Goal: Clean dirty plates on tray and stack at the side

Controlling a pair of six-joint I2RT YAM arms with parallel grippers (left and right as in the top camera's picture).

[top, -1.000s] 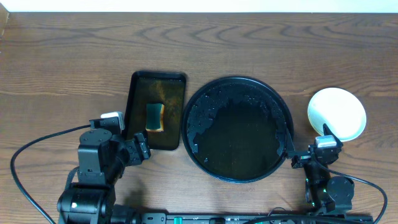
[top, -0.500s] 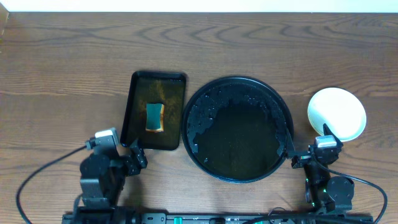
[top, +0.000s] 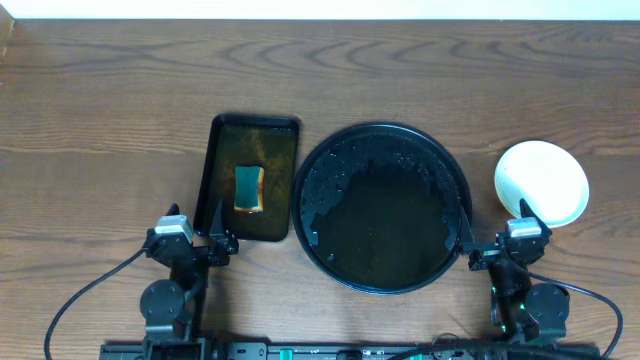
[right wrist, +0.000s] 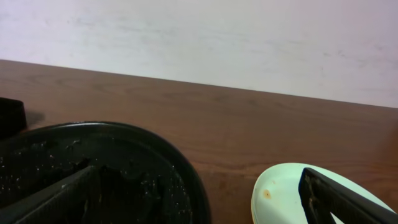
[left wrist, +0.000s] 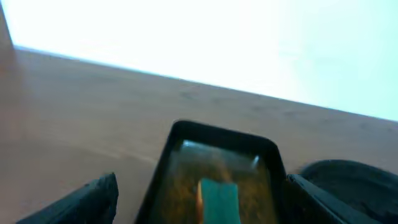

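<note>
The round black tray (top: 300, 205) sits mid-table, wet with droplets and holding no plates; it also shows in the right wrist view (right wrist: 130, 155) and the left wrist view (left wrist: 348, 177). The plates (top: 541, 183) sit to its right on the table, the top one pale; how many lie beneath is hidden. In the right wrist view the top plate (right wrist: 289, 193) has a small brown spot. My left gripper (top: 195, 232) is open and empty at the front, just before the rectangular tray. My right gripper (top: 495, 228) is open and empty between the round tray and the plates.
A smaller black rectangular tray (top: 222, 180) with brownish liquid lies left of the round tray. A teal and yellow sponge (top: 248, 188) lies in it, also in the left wrist view (left wrist: 219, 199). Cables trail by both arm bases at the front edge.
My left gripper has turned but barely shifted. The sponge, tray, plates and right arm have not moved.
</note>
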